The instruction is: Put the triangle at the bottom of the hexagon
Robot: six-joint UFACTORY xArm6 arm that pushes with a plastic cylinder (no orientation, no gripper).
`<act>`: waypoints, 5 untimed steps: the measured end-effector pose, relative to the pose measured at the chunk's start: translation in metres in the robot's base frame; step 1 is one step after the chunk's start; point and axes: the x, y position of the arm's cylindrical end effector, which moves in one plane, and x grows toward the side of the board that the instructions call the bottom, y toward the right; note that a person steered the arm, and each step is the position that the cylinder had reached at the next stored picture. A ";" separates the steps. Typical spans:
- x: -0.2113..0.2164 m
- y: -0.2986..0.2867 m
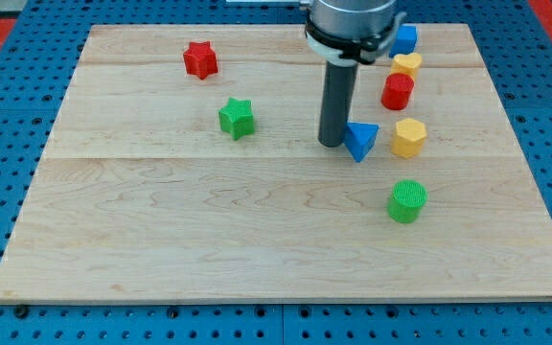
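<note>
the blue triangle (360, 140) sits right against my tip (332, 144), on the tip's right in the view, and the two look to be touching. the yellow hexagon (408, 138) is just beyond the triangle, further to the view's right at about the same height, close to it but apart. there is no pincer on this arm, only the dark rod, so it has hold of nothing; its lower end rests on the wooden tabletop (161, 240). up and right of the tip stand a red cylinder (397, 92), a second yellow block (407, 65) and a blue block (405, 39), stacked along the view's right side. down and right of the tip is a green cylinder (407, 201). to the tip's left lies a green star (237, 118), and further up-left a red star (199, 59).
</note>
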 end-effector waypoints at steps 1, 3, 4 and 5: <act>-0.014 0.029; 0.017 0.038; 0.024 0.057; 0.029 0.077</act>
